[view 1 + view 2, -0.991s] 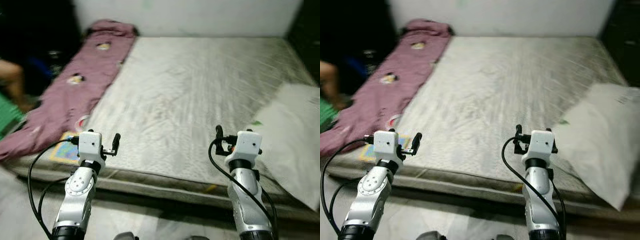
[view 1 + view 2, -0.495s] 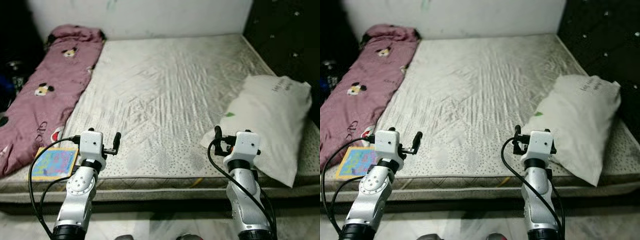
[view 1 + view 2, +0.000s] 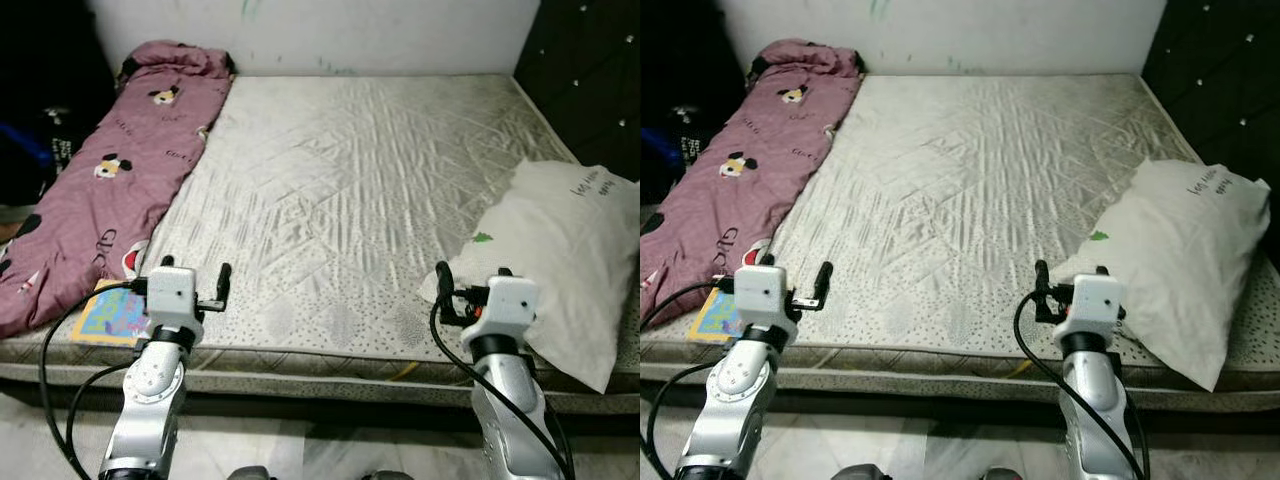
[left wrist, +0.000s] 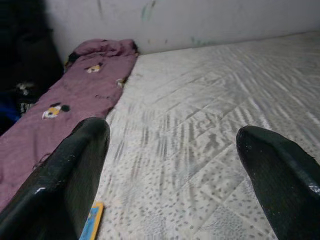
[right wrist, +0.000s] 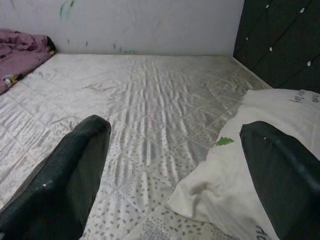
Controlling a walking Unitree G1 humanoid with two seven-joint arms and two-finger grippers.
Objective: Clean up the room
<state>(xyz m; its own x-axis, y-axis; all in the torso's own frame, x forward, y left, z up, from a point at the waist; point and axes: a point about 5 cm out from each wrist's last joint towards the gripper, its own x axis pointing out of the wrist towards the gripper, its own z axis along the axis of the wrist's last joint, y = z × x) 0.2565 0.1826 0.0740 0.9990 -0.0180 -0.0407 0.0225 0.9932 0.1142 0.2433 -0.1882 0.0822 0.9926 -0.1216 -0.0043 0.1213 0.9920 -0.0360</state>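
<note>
both pincers gape over mattress [image 3: 350, 180] (pillow [image 3: 565, 250] right).

Silver arms, white wrist boxes, looping black cables, black fingers [image 4: 70, 180]

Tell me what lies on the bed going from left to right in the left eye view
Pink blanket along the left edge, with a colourful booklet at its near end → bare grey mattress across the middle → white pillow on the right edge.
</note>
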